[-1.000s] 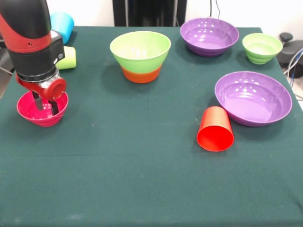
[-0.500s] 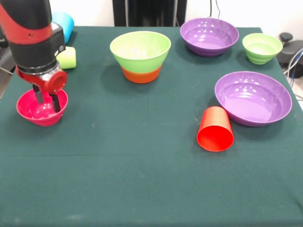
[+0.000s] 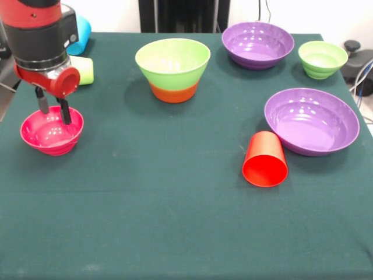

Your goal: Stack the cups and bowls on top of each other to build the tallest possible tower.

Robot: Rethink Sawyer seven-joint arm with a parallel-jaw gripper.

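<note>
My gripper (image 3: 53, 109) hangs over the far edge of the pink bowl (image 3: 51, 135) at the left, its fingers (image 3: 66, 112) apart and empty, tips just above the rim. The tower (image 3: 172, 70), a lime-green bowl nested on an orange bowl, stands at the back middle. A red cup (image 3: 265, 158) lies on its side, mouth toward the camera. A lime green cup (image 3: 84, 70) lies behind my arm, and a sky blue cup (image 3: 80, 30) lies beyond it. Two purple bowls (image 3: 257, 44) (image 3: 312, 119) and a small green bowl (image 3: 322, 58) sit upright at the right. The orange cup is out of view.
The table is covered in dark green cloth (image 3: 145, 204). The red cup lies close to the near purple bowl's left rim. Dark equipment and cables (image 3: 358, 64) sit off the right edge. The pedestal (image 3: 183, 14) stands behind the tower.
My gripper has risen out of the pink bowl and drawn slightly back. The bowl has stayed on the table. Nothing else moved.
</note>
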